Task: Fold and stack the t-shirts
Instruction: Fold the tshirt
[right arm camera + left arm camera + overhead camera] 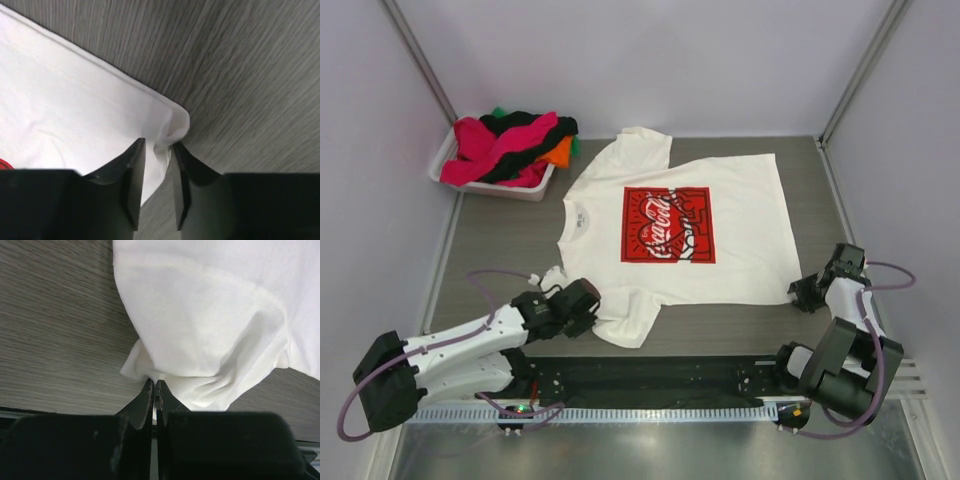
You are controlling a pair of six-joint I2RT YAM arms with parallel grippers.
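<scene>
The white t-shirt (745, 200) with the red Coca-Cola print (668, 225) lies spread flat on the table, neck to the left. My left gripper (592, 304) is at its near sleeve (625, 325). In the left wrist view the left gripper (154, 382) is shut on a pinch of the white sleeve cloth (200, 315). My right gripper (801, 293) is at the near right hem corner. In the right wrist view the right gripper (159, 145) stands apart, with the puckered hem corner (172, 125) between the jaws.
A small white bin (470, 186) at the back left holds a heap of magenta (480, 140), black (535, 125), orange (560, 152) and green (498, 111) tees. Metal frame posts and side walls border the grey table (500, 240).
</scene>
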